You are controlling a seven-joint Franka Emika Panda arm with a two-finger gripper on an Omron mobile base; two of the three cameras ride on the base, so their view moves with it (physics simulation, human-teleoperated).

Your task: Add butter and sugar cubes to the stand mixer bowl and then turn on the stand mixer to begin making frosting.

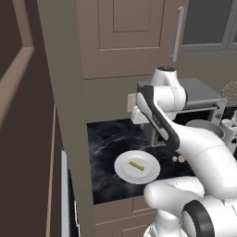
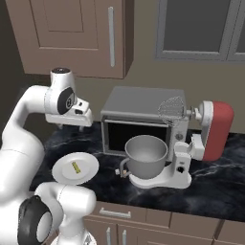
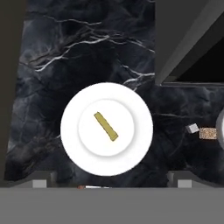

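Above the flat white plate [image 3: 131, 105], my gripper [image 3: 109, 183] hangs wide open, empty. Thin yellow butter stick [image 3: 106, 126] lies diagonally at plate centre; I rotate to span its narrow width, then descend straight.

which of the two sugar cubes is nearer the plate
The whitish cube: it lies between the white plate and the tan-brown cube, which sits farther out on the black counter.
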